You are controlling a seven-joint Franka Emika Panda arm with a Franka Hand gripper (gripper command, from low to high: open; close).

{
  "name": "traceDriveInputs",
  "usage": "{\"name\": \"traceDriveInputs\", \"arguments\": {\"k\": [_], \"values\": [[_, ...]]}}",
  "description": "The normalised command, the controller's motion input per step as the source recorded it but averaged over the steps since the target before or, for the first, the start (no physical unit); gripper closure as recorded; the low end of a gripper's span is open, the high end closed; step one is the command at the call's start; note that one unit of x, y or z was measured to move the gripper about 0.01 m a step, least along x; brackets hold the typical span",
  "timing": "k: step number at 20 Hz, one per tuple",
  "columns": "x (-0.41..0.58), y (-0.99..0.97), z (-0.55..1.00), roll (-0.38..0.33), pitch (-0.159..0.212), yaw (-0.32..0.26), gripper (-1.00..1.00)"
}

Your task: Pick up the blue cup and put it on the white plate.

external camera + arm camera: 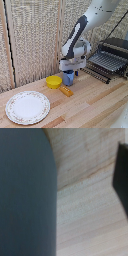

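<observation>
The cobalt cup (68,79) is a small blue mug standing on the wooden table, just beside the yellow bowl. My gripper (68,73) is right above it, with its fingers down around the cup's top. In the wrist view the cup (25,193) is a big blurred blue mass very close to the camera. One dark finger (122,173) stands apart from it, with bare wood showing between them; the other finger is hidden. The alabaster dining ware (27,107), a large white plate with a patterned rim, lies near the front on the exterior view's left.
A yellow bowl (54,81) sits beside the cup, on the exterior view's left of it. A small orange-yellow object (66,91) lies just in front of the cup. A dark toaster oven, open with its wire rack (110,62) out, stands at the back on the exterior view's right. A woven screen backs the table.
</observation>
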Motion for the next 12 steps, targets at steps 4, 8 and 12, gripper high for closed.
{"name": "traceDriveInputs", "arguments": {"k": [4, 8, 12], "values": [[-0.106, 0.0, 0.0, 0.0, -0.018, -0.001, 1.0], [-0.189, 0.0, 0.12, 0.0, -0.059, 0.001, 1.0], [-0.151, -0.03, 0.66, 0.051, -0.023, 0.012, 1.0]]}}
